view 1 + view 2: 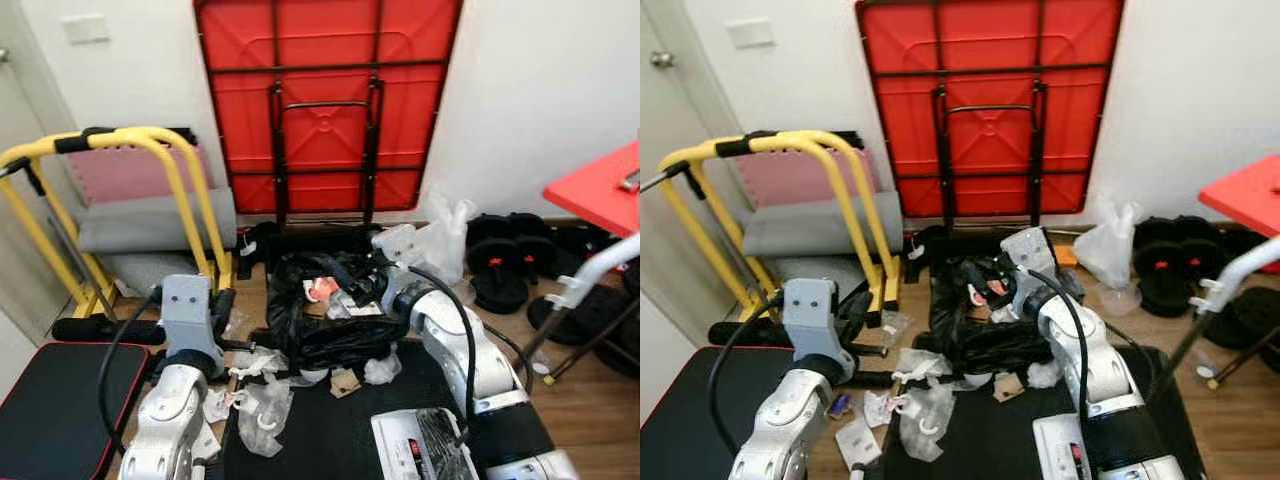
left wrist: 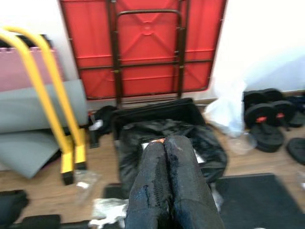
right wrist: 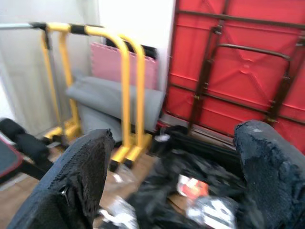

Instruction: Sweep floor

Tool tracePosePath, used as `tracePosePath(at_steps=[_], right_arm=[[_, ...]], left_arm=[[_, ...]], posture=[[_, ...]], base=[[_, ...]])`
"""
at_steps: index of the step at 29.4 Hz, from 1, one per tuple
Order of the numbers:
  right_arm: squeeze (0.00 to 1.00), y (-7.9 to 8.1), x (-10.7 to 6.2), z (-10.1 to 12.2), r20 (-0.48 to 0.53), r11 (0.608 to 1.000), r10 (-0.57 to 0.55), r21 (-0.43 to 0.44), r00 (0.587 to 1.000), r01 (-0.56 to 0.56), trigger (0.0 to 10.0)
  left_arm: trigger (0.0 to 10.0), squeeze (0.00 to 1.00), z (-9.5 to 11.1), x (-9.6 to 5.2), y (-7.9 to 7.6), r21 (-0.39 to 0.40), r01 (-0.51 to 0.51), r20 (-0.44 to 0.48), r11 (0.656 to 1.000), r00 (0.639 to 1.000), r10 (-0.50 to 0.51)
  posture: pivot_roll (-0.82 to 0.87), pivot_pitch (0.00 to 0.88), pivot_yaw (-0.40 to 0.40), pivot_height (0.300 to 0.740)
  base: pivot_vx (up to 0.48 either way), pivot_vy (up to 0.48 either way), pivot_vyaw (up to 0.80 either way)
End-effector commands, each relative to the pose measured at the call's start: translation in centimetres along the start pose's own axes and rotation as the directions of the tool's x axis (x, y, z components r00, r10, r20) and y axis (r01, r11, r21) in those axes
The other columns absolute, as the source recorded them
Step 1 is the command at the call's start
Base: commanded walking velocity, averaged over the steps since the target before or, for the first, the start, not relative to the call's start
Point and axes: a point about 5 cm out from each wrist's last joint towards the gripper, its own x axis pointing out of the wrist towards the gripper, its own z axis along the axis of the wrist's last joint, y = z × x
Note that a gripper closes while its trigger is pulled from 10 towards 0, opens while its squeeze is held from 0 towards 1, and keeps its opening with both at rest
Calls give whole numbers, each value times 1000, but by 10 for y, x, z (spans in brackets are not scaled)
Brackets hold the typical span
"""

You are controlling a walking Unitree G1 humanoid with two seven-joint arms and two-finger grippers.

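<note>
Mat [image 1: 330, 420], black, lies nearest on the floor [image 1: 590, 410], between the two silver arms. A white device [image 1: 415, 450] with a black part rests on its near edge beside the right arm. Crumpled plastic scraps [image 1: 262, 405] and bits of paper litter the mat's left corner and the wood just beyond it. A black bench pad [image 1: 55, 415] with red piping sits left of the mat.

Just past the mat's far edge sits a black bag [image 1: 330, 315], open and slumped, with red and white wrappers showing inside. The left pincer [image 2: 167, 157], seen from its wrist, has its two black fingers pressed together with nothing between them, pointing toward the bag. The right pincer [image 3: 176, 162] has its fingers spread wide and empty, reaching over the bag's right side. A small cardboard piece [image 1: 345, 382] and a white wad [image 1: 382, 368] lie at the bag's near edge on the mat.

Left of the bag stands a yellow frame [image 1: 150, 190] with grey pads [image 1: 150, 225] and a pink tile [image 1: 125, 172] behind it. Right of the bag are a clear plastic sack [image 1: 440, 240], then black dumbbells [image 1: 505, 260], and a red table [image 1: 600, 185] on thin legs. Behind the bag a folded red table [image 1: 325, 100] leans upright against the white wall [image 1: 540, 90].
</note>
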Motion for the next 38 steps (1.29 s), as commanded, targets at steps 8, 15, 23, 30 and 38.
tracePosePath(at_steps=[8,15,23,30,38], right_arm=[[0,2,2,1,-5,1000,-3,-3,1000,3,10000],[0,1,3,2,5,1000,-6,-11,1000,6,10000],[0,0,3,5,15,1000,-14,-22,1000,15,10000],[0,2,5,10,42,1000,-18,-16,999,19,10000],[0,3,10,18,52,1000,-16,18,999,15,10000]], left_arm=[[10000,0,-1,-2,5,-5,-9,-8,1000,1000,9],[10000,0,-1,-1,4,-8,-7,-7,1000,1000,7],[10000,0,0,-1,4,-12,-4,-6,1000,1000,4],[10000,0,-1,-1,5,-13,-9,-8,1000,1000,9],[10000,0,-3,1,10,-27,-50,-27,998,998,49]], posture=[[-141,0,-13,740],[-144,0,-14,740],[-146,0,-15,740],[-145,0,-15,740],[-145,0,-14,740]], base=[[0,-367,0],[0,-368,0],[0,-367,0],[0,-344,0],[0,-31,0]])
